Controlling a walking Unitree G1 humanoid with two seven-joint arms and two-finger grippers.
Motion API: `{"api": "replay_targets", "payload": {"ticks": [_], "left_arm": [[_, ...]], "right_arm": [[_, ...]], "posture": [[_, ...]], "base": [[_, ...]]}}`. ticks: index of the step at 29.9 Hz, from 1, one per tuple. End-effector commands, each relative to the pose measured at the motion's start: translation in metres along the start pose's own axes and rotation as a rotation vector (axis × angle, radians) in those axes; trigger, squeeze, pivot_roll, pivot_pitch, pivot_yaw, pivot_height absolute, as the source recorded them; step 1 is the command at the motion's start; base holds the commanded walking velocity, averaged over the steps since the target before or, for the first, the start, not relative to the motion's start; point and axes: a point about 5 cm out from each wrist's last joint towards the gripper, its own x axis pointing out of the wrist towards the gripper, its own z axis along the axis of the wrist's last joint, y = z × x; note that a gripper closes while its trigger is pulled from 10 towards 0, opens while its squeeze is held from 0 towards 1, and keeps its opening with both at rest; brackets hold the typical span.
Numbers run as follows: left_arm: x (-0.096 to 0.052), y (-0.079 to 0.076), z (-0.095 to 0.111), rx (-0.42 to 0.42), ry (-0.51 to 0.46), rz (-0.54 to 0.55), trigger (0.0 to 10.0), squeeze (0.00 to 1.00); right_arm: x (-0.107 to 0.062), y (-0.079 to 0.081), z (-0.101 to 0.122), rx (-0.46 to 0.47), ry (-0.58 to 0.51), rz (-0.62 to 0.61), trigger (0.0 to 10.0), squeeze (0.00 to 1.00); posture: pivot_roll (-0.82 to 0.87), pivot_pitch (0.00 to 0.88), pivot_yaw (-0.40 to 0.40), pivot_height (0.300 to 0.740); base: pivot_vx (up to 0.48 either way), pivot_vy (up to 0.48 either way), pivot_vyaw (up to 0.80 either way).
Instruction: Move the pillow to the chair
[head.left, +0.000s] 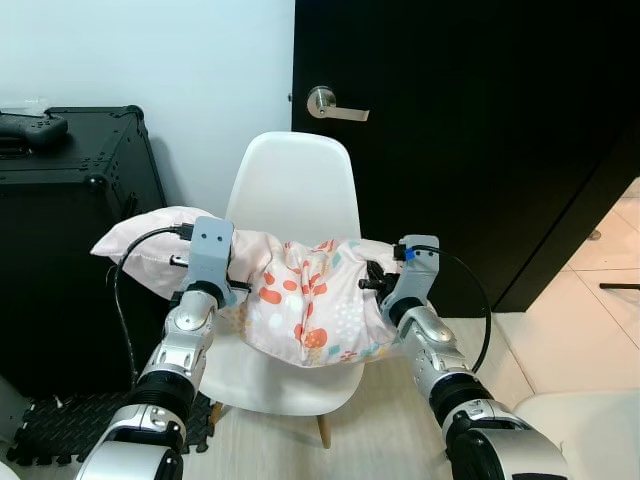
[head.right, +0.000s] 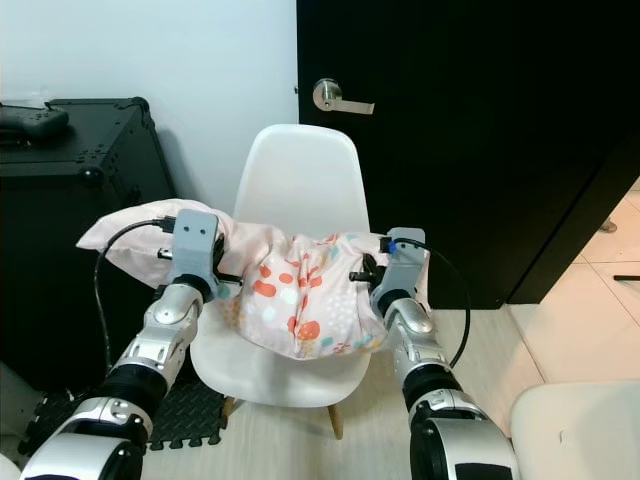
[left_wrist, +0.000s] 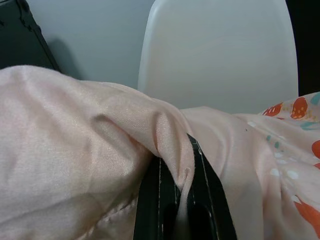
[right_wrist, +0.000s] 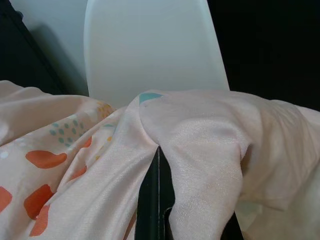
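Step in hand: placement. The pale pink fabric pillow with orange and teal print (head.left: 300, 295) hangs above the seat of the white moulded plastic chair (head.left: 292, 190), sagging at its middle. The left pincer (left_wrist: 181, 200) and right pincer (right_wrist: 159, 200) are each clamped on a fold of cloth. Next: lower the pillow, then release both together.

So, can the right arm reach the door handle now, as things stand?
Probably not: the right gripper is shut on the pillow, and the chair stands between it and the door handle.
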Motion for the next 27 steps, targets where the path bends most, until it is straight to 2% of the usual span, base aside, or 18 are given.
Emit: {"api": "replay_targets", "payload": {"ticks": [1, 10, 27], "left_arm": [[0.0027, -0.0097, 0.0105, 0.034, -0.06, -0.06, 10.0, 0.0], [0.0029, -0.0086, 0.0102, 0.036, -0.058, -0.061, 10.0, 0.0], [0.0022, -0.0076, 0.0084, 0.048, -0.054, -0.067, 10.0, 0.0]], "right_arm": [[0.0022, 0.0084, 0.0039, -0.017, -0.031, 0.047, 10.0, 0.0], [0.0018, 0.0085, 0.0029, -0.016, -0.027, 0.049, 10.0, 0.0], [0.0025, 0.0117, 0.0033, -0.01, -0.03, 0.061, 10.0, 0.0]], "posture": [[0.0, 0.064, -0.064, 0.672], [0.01, 0.071, -0.064, 0.642], [0.01, 0.094, -0.068, 0.642]], "base": [[0.0, 0.0, 0.0], [0.0, 0.0, 0.0], [0.0, 0.0, 0.0]]}}
